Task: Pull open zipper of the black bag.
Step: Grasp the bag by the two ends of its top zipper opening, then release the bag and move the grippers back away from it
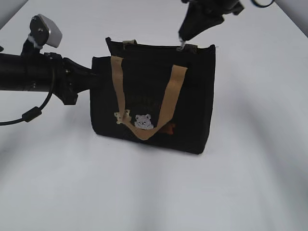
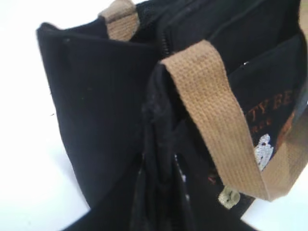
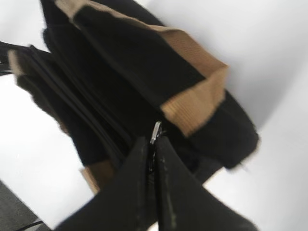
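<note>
Reaching down, right gripper (image 3: 153, 159) pinches zipper (image 3: 156, 131) ring.

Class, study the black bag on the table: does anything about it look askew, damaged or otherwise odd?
Nothing stands out. The black bag stands upright and intact; its front handle simply hangs down, and the right gripper pinches the ring pull.

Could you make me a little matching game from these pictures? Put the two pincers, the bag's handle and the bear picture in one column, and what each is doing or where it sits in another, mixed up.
Things:
1. right pincer
2. left pincer
3. tan handle
4. bear picture

States:
A. hangs in a loop down the front of the black bag
B. pinched shut on the silvery ring pull of the zipper
C. grips the bag's side edge
D. sits low on the bag's front, by the bottom of the loop

Pairs: 1-B, 2-C, 3-A, 4-D
</note>
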`<state>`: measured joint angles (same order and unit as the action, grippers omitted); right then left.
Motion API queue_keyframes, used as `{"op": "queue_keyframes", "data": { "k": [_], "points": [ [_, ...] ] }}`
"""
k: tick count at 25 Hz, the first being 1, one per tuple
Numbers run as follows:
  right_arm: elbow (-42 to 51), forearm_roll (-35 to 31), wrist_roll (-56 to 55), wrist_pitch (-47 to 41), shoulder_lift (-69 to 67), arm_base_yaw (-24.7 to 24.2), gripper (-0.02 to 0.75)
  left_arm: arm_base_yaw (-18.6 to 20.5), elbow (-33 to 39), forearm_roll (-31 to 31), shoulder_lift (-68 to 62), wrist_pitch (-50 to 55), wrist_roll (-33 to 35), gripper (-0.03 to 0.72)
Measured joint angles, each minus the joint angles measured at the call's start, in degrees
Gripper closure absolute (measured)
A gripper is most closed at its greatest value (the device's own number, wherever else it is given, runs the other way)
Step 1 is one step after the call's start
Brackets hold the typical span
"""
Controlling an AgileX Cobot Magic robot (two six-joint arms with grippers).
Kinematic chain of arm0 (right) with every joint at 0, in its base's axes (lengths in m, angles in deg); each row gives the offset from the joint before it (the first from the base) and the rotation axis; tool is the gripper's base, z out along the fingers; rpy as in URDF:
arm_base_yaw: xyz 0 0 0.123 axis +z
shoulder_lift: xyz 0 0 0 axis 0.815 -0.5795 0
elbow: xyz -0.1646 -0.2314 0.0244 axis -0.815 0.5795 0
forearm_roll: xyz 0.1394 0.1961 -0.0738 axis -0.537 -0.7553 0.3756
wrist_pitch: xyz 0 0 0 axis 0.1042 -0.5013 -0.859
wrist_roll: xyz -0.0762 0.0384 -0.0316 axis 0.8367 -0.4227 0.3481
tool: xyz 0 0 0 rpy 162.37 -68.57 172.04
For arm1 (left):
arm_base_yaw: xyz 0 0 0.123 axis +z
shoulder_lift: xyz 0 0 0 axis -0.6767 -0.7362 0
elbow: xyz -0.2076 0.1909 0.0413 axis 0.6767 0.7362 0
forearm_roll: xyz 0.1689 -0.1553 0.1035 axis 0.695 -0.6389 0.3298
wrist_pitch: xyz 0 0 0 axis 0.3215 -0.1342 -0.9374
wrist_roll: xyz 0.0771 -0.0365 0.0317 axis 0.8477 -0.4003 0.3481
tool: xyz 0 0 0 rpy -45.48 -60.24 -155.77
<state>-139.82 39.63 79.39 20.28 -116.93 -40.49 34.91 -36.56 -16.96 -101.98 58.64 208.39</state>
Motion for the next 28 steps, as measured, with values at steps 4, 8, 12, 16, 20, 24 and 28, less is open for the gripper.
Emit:
{"op": "queue_keyframes", "data": {
  "k": [4, 8, 12, 16, 20, 24, 28],
  "points": [
    [0.0, 6.3, -2.3, -0.5, 3.0, -0.6, 0.734, 0.0, 0.0, 0.1, 0.0, -0.6, -2.0, 0.602],
    [0.0, 5.4, -2.3, -0.5, 3.3, -0.4, 0.658, 0.0, 0.0, 0.1, 0.0, -2.0, -6.0, 0.563],
    [0.0, 5.8, -3.4, -0.5, 3.3, -0.3, 0.416, 0.0, 0.0, 0.5, 1.1, -6.1, -16.5, 0.336],
    [3.1, 9.4, -7.5, -0.4, 6.1, -0.3, 0.356, 0.0, 0.1, 3.5, 6.0, -12.4, -34.3, 0.281],
    [13.0, 12.5, -9.4, -0.3, 13.8, -0.3, 0.356, 0.1, 0.2, 18.7, 14.3, -18.5, -58.6, 0.347],
    [26.9, 13.0, -10.3, -0.3, 24.7, -0.3, 0.356, 0.1, 2.9, 34.0, 24.2, -18.6, -77.9, 0.377],
    [40.2, 13.2, -11.1, -0.3, 37.8, -0.3, 0.356, 0.1, 9.9, 45.0, 35.7, -17.8, -91.1, 0.387]
  ]
}}
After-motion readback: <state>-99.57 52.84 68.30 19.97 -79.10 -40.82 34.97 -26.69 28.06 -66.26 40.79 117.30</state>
